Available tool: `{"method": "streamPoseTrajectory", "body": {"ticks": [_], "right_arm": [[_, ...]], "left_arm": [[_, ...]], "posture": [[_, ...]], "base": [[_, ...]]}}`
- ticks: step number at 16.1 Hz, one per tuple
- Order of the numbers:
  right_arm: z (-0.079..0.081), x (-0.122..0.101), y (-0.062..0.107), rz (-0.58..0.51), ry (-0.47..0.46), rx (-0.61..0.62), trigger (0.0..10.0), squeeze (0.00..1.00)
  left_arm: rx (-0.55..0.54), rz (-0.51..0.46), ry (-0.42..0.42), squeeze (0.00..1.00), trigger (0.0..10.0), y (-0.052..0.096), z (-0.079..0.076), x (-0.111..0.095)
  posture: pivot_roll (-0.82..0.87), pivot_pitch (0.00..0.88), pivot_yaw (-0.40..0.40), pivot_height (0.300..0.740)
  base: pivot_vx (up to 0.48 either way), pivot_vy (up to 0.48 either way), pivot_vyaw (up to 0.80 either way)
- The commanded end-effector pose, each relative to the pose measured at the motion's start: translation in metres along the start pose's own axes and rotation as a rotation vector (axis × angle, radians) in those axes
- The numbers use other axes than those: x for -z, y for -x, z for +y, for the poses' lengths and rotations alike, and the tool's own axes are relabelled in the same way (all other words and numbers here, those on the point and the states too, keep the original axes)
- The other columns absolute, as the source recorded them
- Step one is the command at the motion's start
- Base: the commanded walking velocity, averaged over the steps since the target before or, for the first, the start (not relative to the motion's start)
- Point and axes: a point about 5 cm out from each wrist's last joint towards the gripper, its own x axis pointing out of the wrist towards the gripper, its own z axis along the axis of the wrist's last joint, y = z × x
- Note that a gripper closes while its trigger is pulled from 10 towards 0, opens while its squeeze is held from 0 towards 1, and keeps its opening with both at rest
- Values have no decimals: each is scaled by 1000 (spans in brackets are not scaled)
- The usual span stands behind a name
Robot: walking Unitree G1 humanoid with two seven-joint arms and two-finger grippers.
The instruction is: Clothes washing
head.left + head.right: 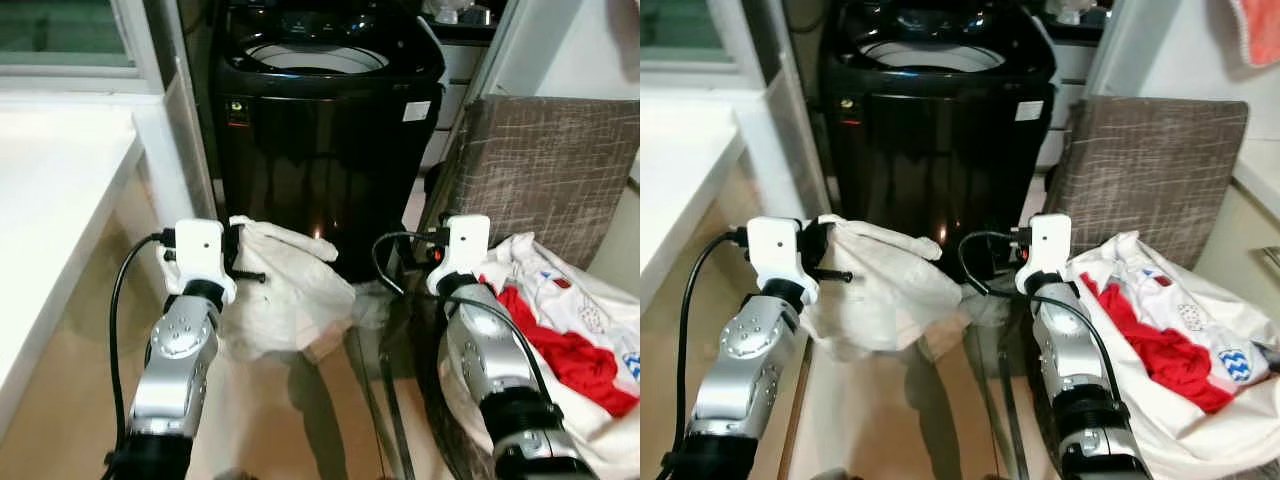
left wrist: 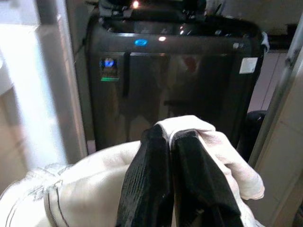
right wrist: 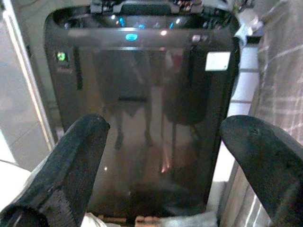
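So far left there's a white tabletop running along the wall, off to the outer side of the left tool. That left tool has its two black fingers pressed together with a fold of a white garment pinched between them, you can see the cloth poking up right at the tips in the wrist view. The rest of the garment hangs bunched up below and just to the inner side of the tool, held up off the floor. Straight ahead of both tools is the black top-load washing machine, lid open, drum rim showing, a couple of small lights glowing on its front panel. It's near but not touching anything the tools hold. The right tool is pointed at the washer front too, fingers spread wide apart with nothing between them. Just to its outer side sits a pile of laundry, white stuff with a red piece on top, and behind that a brown woven chair back stands upright.
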Motion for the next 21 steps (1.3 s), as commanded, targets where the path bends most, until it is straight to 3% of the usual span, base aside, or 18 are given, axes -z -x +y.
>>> {"method": "streamPoseTrajectory", "body": {"ticks": [1, 5, 8, 14, 21], "right_arm": [[1, -4, -4, -15, 12, -8, 10000, 0], [7, -3, -8, -3, 10, -36, 10000, 0], [5, 0, -6, 20, 8, -43, 10000, 0], [0, -1, -7, 11, -3, -15, 10000, 0], [-1, 4, -4, 20, -20, -2, 10000, 0]], "left_arm": [[2, -69, -8, 0, 10000, -9, -3, -19], [-37, -69, -13, 0, 10000, -12, 2, -22], [-94, -17, -10, 0, 10000, -11, 7, -11], [-18, 14, -28, 0, 10000, -12, -1, -4], [-27, 10, -38, 0, 10000, -16, -1, -6]], "posture": [[-51, 0, -17, 727], [-47, 0, -24, 727], [-42, 0, -35, 727], [-50, 0, -35, 727], [-53, 0, -25, 727]], "base": [[461, 0, 0], [454, 0, 0], [453, 0, 0], [461, 0, 0], [461, 0, 0]]}}
